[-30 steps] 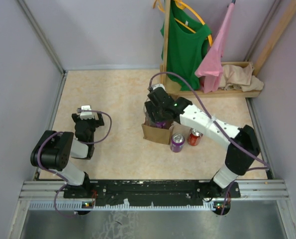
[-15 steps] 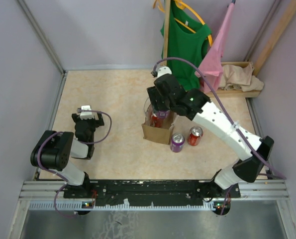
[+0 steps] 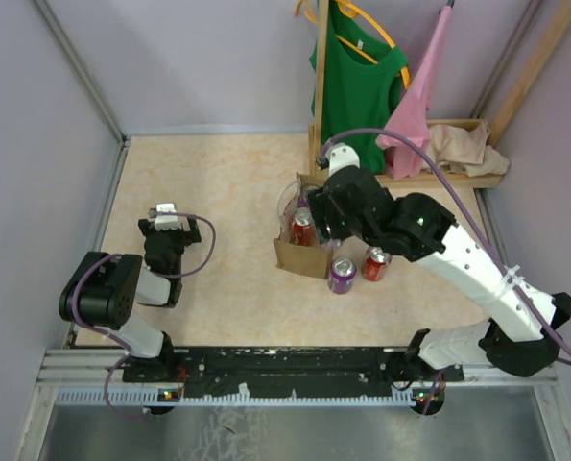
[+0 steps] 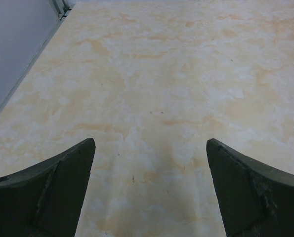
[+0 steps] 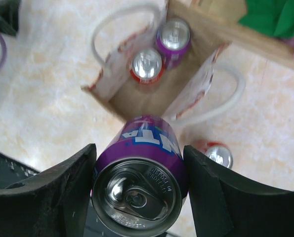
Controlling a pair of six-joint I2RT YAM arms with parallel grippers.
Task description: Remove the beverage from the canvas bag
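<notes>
Purple can [image 5: 137, 192] gripped in R pincer [image 5: 138, 150], above open upright bag [image 3: 299, 257] mid-worktop [image 3: 218, 173]; inside bag: red can [image 5: 147, 66] & 2nd purple can [image 5: 173, 35]; loose purple can [image 3: 342, 275] & loose red can [image 3: 375, 263] just right of bag; L pincer [image 4: 149, 148] wide, empty, at left.

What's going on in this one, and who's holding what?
The right gripper holds a purple can clamped between its fingers, above the open canvas bag. Inside the bag stand a red can and a second purple can. A loose purple can and a loose red can stand on the table beside the bag. The left gripper hangs open over bare table, away from the bag, holding nothing.
</notes>
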